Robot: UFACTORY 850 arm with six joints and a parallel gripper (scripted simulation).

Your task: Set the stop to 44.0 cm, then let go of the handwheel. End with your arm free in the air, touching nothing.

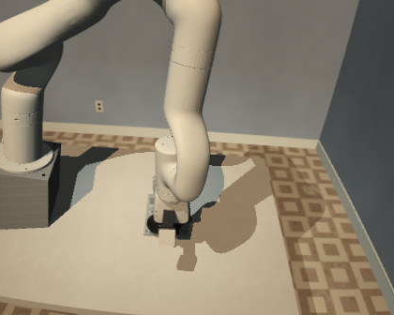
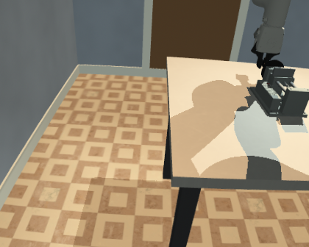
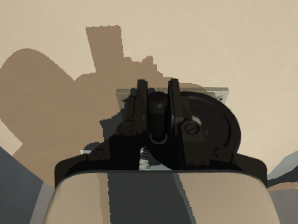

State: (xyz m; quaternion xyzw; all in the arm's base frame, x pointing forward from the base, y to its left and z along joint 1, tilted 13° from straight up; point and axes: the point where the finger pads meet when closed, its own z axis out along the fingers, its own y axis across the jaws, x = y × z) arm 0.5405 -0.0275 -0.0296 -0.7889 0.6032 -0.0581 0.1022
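Note:
The stop mechanism (image 2: pixel 282 93) is a grey metal slide unit on the table's far right side. Its black handwheel (image 3: pixel 202 125) shows as a dark disc in the wrist view, and its rim peeks out below the arm in the top view (image 1: pixel 152 226). My gripper (image 3: pixel 158 92) is shut on the handwheel's knob (image 3: pixel 157 117), with a black finger on each side of it. In the exterior view the gripper (image 2: pixel 268 63) reaches down at the far end of the mechanism. In the top view the arm hides most of the mechanism, and the gripper (image 1: pixel 171 218) stands over the wheel.
The arm's grey pedestal (image 1: pixel 19 189) stands at the table's left side. A small beige block (image 1: pixel 167 237) in the top view is part of my wrist. The table edge (image 2: pixel 243 182) drops to a checkered floor, and a brown door (image 2: pixel 193 31) is behind the table.

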